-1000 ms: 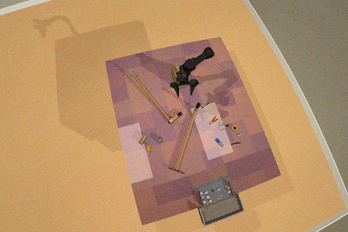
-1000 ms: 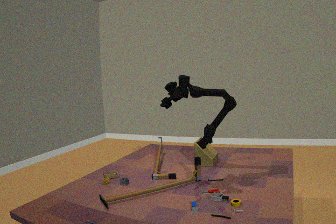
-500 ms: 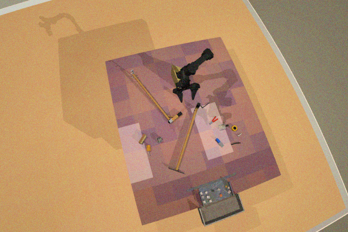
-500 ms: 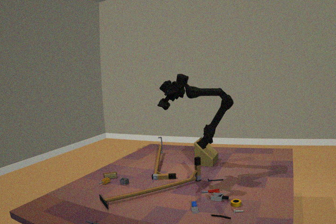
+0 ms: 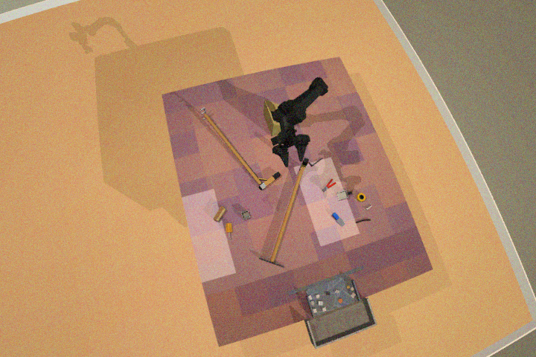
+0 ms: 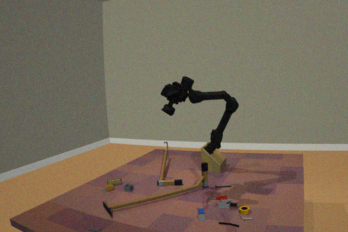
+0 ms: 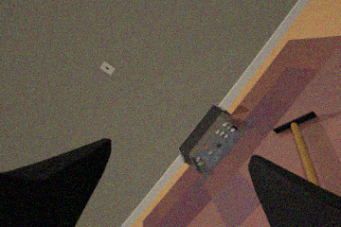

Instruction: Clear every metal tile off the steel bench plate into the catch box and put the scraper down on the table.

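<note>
The long scraper [image 5: 287, 214] [image 6: 152, 197] [image 7: 304, 152] has a wooden handle, a wide dark blade and an upright black-tipped grip; it lies on the table. The steel bench plate [image 5: 330, 306] [image 7: 223, 154] is at the far edge with several small pale tiles [image 5: 320, 303] [image 7: 224, 124] and a few orange and dark bits on it. The grey catch box [image 5: 340, 328] [image 7: 203, 129] adjoins its far end. My gripper [image 5: 294, 163] [image 7: 181, 153] is open and empty, high above the table, near the scraper's grip end in the overhead view. The plate is mostly out of the exterior view.
A second wooden-handled tool [image 5: 232, 148] [image 6: 164, 165] with a small hooked metal end lies to one side. Near the scraper are a wooden cylinder [image 5: 220, 213], a yellow screwdriver [image 5: 228, 227], a grey block [image 5: 245, 215], red-handled pliers [image 5: 327, 187], a blue-and-grey piece [image 5: 338, 219] and a yellow tape roll [image 6: 244, 210].
</note>
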You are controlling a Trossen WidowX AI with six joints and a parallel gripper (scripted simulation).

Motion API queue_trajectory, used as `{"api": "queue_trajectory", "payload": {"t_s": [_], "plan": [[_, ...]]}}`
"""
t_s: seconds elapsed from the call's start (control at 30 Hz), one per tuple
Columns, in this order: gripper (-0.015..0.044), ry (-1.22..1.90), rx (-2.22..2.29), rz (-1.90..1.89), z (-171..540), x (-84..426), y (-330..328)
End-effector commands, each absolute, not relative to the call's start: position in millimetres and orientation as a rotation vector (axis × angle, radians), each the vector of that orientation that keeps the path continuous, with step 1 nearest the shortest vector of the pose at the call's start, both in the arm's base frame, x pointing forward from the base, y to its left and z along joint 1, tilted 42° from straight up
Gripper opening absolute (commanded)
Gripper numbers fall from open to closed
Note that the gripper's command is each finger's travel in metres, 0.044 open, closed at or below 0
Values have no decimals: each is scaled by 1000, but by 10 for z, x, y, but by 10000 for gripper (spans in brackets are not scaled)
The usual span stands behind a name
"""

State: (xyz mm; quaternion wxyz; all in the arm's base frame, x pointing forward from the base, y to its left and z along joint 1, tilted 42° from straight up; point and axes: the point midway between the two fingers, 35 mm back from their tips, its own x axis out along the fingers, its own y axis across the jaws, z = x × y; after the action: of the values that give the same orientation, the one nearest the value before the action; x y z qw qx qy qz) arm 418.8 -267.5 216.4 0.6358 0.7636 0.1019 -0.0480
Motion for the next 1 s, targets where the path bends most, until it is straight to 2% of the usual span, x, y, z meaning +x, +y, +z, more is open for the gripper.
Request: {"api": "queue_trajectory", "payload": {"t_s": [0.0, 0.97], "plan": [[440, 217, 1827, -89, 2203, 4340, -2668], [440, 218, 2342, 103, 2378, 5137, -2322]]}}
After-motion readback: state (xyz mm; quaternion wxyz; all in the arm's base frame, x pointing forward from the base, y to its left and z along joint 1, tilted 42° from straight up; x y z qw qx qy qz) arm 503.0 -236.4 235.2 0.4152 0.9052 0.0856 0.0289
